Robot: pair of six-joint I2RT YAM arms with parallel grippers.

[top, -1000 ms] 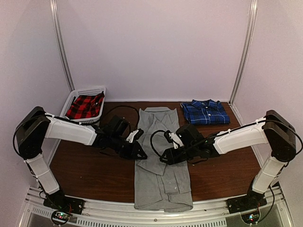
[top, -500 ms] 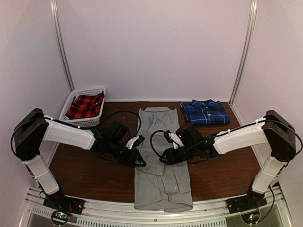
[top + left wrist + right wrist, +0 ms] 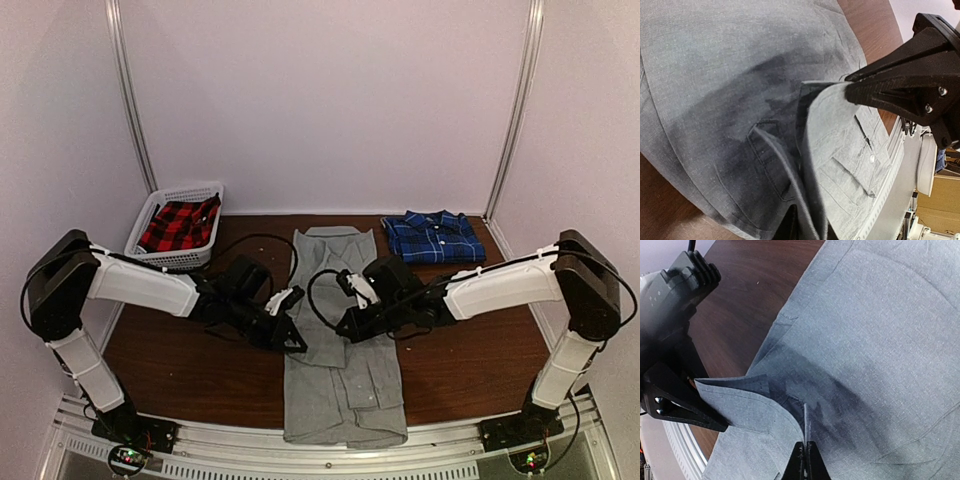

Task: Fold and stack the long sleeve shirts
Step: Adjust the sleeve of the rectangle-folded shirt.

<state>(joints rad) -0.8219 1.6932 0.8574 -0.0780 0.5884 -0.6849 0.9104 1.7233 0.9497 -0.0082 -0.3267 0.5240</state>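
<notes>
The light grey shirt [image 3: 330, 262] lies lengthwise down the middle of the table, its near half partly folded. My left gripper [image 3: 297, 341] is shut on its left edge and my right gripper [image 3: 346, 333] is shut on a fold near its middle. Both hold the fabric slightly raised. In the left wrist view the grey shirt [image 3: 715, 75] runs up between my left gripper's jaws [image 3: 807, 232], with the right gripper [image 3: 852, 89] opposite. In the right wrist view my right gripper [image 3: 805, 452] pinches a thin ridge of the grey shirt [image 3: 880, 315]. The blue plaid shirt [image 3: 433, 237] lies folded at the back right.
A white basket [image 3: 186, 191] holding a red plaid cloth [image 3: 180, 226] stands at the back left. Black cables loop over the shirt near both wrists. A metal rail [image 3: 240, 446] runs along the table's near edge. White walls close in three sides.
My left gripper has moved a little nearer along the shirt's left edge. My right gripper has shifted slightly left with its fold of fabric.
</notes>
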